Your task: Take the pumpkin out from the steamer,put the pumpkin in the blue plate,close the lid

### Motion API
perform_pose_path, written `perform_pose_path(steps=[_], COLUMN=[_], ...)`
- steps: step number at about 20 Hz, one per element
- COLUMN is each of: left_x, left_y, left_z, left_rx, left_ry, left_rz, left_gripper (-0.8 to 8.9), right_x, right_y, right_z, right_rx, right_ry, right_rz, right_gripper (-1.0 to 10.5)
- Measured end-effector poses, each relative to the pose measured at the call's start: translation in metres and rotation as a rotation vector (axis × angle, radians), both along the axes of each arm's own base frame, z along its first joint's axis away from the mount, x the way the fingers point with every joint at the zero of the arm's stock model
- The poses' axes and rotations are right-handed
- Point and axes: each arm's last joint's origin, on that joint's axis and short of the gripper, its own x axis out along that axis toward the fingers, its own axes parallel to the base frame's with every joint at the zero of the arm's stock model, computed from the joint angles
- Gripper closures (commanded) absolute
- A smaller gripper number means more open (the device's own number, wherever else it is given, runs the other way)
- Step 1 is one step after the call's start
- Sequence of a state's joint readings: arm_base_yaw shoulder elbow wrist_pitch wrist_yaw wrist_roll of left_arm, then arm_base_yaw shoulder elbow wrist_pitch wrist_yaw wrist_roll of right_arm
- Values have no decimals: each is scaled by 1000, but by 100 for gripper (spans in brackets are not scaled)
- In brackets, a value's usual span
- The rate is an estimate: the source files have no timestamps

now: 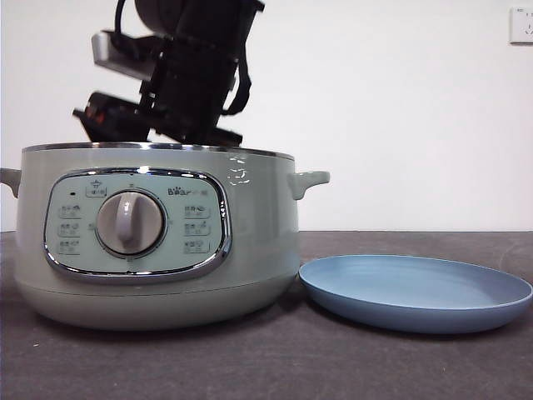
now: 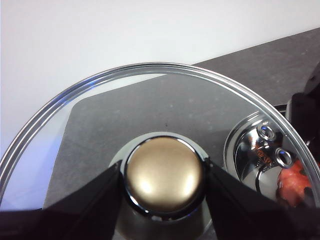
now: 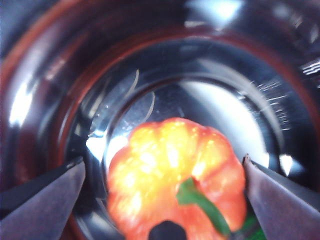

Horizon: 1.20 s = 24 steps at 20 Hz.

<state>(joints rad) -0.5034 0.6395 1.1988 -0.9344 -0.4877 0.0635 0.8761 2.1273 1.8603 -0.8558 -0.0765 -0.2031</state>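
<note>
The sage-green steamer (image 1: 158,233) stands open at the left of the front view. My right arm (image 1: 196,67) reaches down into it from above. In the right wrist view my right gripper (image 3: 164,162) is open, one jaw on each side of the orange pumpkin (image 3: 170,170), which lies on the shiny pot floor with its green stem up. My left gripper (image 2: 164,175) is shut on the knob (image 2: 164,172) of the glass lid (image 2: 150,100) and holds it beside the pot. The pumpkin also shows there (image 2: 292,182). The blue plate (image 1: 416,292) lies empty to the right of the steamer.
The steamer's side handle (image 1: 310,179) sticks out toward the plate. The dark grey table (image 1: 266,367) runs in front of both. A white wall stands behind, with a socket (image 1: 521,25) at the top right.
</note>
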Motion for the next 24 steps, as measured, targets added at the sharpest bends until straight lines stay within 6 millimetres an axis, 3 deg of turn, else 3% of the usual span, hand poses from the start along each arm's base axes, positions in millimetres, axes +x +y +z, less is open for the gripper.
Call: perform_pose_path(steps=[1,2,3,8,11,13,16,18,21,24], left_x=[0,0,0,0,0,0,2,3,3,3], left_y=[0,0,0,0,0,0,-1,-2,-3,-3], left_z=[0,0,0,0,0,0,4,5,5,6], left_rx=[0,0,0,0,0,0,-23,-34,-46,-50], left_ry=[1,0,0,1,0,1,-39,-44,-43,-51], left_rz=[0,0,0,0,0,-1,-4,-23,-54,-52], left_gripper=[822,822,822,822,822,822,822,822,822,821], right_x=[1,1,1,0,-8,-14,-25,-35,-31,-25], right_y=[1,1,1,0,-19,-50,-120,-163,-199,-218], right_z=[-4,-5,-5,1,47,87,138,157,164,147], right_rx=[-7,-9,-8,2,62,90,77,49,39,1], right_ry=[6,7,6,-7,-62,-87,-71,-19,33,84], right_rz=[0,0,0,2,-14,-51,-184,-305,-473,-594], right_gripper=[425,639,967,947,947,947,947,949,950,951])
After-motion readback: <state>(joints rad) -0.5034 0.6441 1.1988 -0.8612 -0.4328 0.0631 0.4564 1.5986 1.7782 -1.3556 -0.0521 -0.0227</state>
